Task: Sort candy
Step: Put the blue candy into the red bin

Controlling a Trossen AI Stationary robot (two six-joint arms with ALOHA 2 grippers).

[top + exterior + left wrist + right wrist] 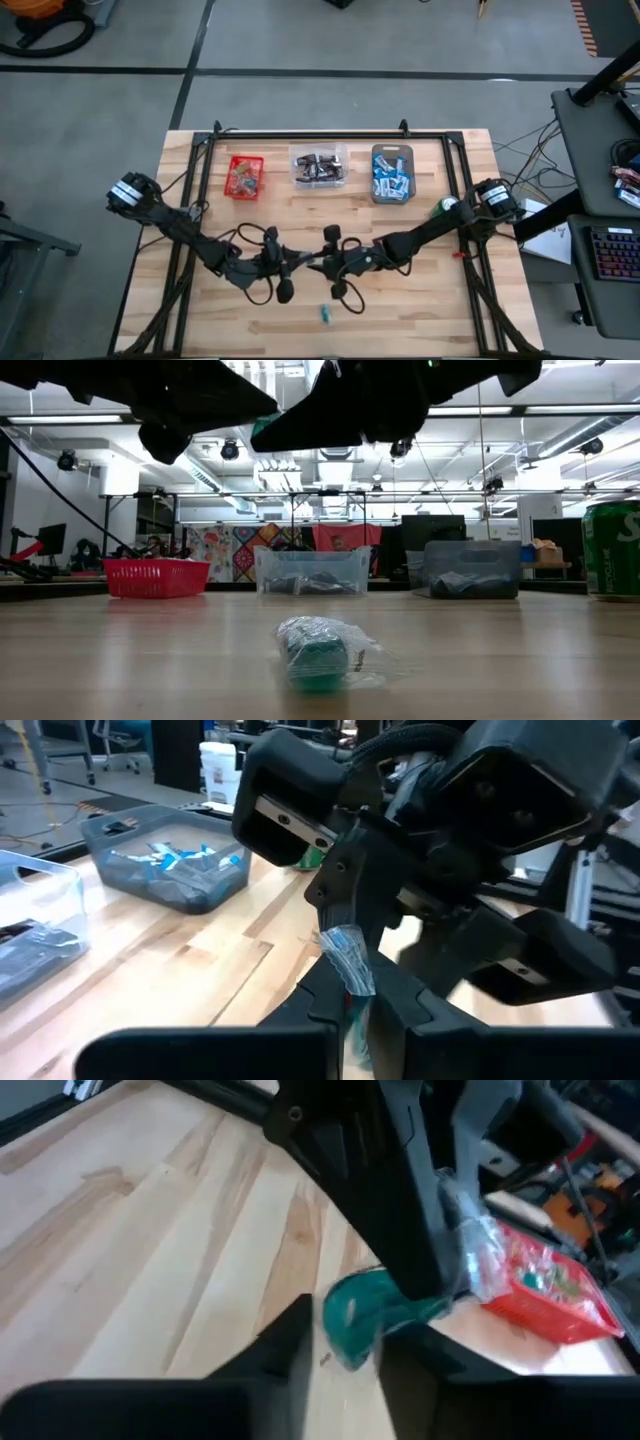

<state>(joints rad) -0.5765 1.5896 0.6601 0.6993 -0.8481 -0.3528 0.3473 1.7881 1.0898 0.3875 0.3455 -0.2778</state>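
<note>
A green wrapped candy [362, 1316] hangs between the two grippers above the counter's middle, a bit toward the near edge; the right wrist view shows it best, teal body plus crinkled clear wrapper end, with the left gripper's dark fingers [400, 1200] pinched on that wrapper from the far side. The left wrist view shows only the wrapper's twisted tail [347, 958] sticking up between the left gripper [355, 1005] jaws, which are together on it, right gripper body looming just behind. Right gripper [345, 1345] jaws stand slightly apart either side of the candy; cannot tell if they touch it. The high view hides the held candy under the meeting wrists but gives the layout: left gripper [300, 264] and right gripper [325, 262] tip to tip, and a second green candy [325, 314] lying alone near the near edge, just right of centre. The low view shows that loose candy [318, 652] close up, flat on the wood, both arms overhead. Along the far edge, three bins in a row: red bin [244, 176] with small red and green sweets, clear bin [319, 166] with dark ones, grey bin [392, 174] with blue-and-white ones. A green can [444, 207] stands near the right edge by the right arm. Bare wood between bins and grippers, and at both near corners; black frame rails run along the left, right and far edges.
</note>
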